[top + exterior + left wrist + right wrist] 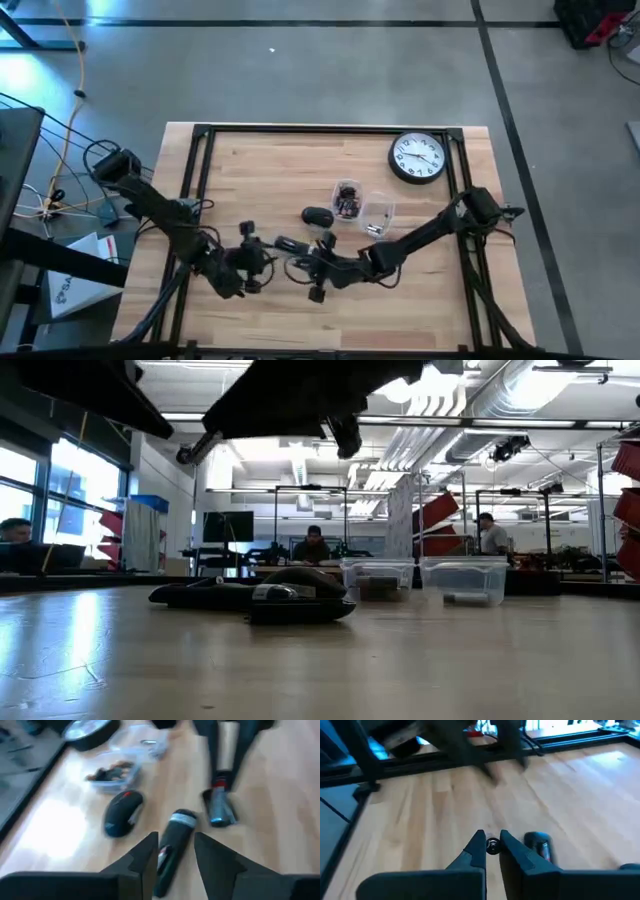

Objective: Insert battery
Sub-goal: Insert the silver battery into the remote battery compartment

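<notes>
One wooden table (300, 160), framed by black rails. Two dark arms over its near half: left arm (160, 210) reaching in from the left edge, right arm (430, 232) from the right, meeting near the middle.

One round wall clock (417, 159), lying face up in the far right corner, well apart from the rest. Two clear plastic containers, just beside each other near the centre: one (347, 199) with small dark parts inside, the other (377, 215) nearly empty. One black computer mouse (317, 216), just left of the containers.

One black device with a silver band (177, 827), lying flat on the wood near the mouse. Well below the left gripper (176, 840), fingers spread wider than the device and apparently not pinching it.

One small battery (492, 846), pinched end-on in the nearly closed right gripper (492, 839), well above the table and to one side of the device.

Three people in the room beyond, seen in the low view, far from the table. From above, the gripper bodies partly cover the device; contents of the containers too small to tell.
</notes>
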### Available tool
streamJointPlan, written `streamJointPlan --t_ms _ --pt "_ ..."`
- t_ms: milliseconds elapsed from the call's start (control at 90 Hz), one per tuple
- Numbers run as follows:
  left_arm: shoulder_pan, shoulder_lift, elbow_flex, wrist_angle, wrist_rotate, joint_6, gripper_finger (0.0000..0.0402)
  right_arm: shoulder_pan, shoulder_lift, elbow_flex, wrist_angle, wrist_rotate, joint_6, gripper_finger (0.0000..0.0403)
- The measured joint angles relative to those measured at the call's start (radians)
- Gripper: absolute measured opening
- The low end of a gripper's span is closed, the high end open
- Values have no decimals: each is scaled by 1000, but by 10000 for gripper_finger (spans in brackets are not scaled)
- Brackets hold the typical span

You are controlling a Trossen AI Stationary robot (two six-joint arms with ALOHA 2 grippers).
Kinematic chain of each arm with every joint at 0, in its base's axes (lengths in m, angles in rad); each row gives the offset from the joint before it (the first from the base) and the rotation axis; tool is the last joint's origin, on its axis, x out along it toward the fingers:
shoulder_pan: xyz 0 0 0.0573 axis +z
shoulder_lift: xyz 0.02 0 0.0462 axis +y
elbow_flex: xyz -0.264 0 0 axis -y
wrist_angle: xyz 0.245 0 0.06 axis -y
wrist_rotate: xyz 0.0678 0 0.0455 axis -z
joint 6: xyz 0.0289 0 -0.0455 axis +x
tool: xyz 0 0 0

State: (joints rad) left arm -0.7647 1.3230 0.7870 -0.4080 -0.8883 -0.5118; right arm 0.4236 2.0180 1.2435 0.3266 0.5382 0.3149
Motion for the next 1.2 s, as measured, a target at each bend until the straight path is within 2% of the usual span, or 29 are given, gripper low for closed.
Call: streamJointPlan --t_ms 111,233,389,511,800,911,1022,1200 --pt "-34 -43 -89 13 -67 -128 129 -3 5 -78 133 70 -16 0" --pt "-44 -80 -211 105 -80 -240 146 -19 26 -116 219 71 -35 0" --pt "-21 -86 -356 340 -49 -246 162 -39 102 -101 280 11 -32 0" --pt "-5 -86 -436 480 -16 -241 163 -50 145 -70 318 21 -51 0" --pt "23 -82 -547 705 16 -201 163 -83 218 -23 312 53 -77 0" --pt "32 -80 -560 727 25 -200 163 -83 240 2 317 64 -141 0" --pt "37 -78 -562 729 26 -195 163 -80 258 12 307 118 -173 0" --pt "41 -78 -562 737 26 -191 163 -84 258 13 298 124 -193 0"
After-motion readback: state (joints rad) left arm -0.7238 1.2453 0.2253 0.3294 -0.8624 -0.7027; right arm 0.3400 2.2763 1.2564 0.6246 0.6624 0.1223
